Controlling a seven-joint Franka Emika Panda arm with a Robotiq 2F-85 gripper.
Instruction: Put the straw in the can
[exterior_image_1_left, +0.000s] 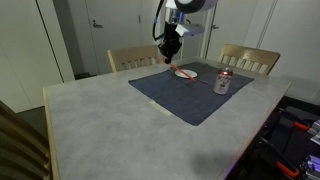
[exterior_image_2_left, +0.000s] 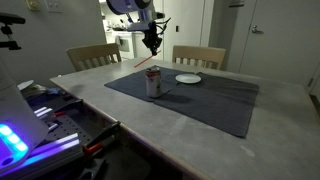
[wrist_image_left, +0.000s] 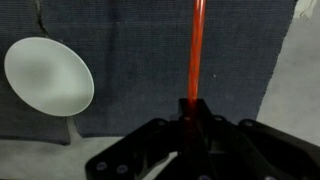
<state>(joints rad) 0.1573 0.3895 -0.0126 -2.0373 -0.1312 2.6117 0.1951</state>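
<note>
The claw pinches one end of the red-orange straw, which sticks out slanted, not upright, while the can stands well below it, nearer, on the tabletop's mat.

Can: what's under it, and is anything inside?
The can stands upright on the dark mat. Nothing sticks out of its top; the straw is gripped in the hand, away from it. The can's interior cannot be seen.
</note>
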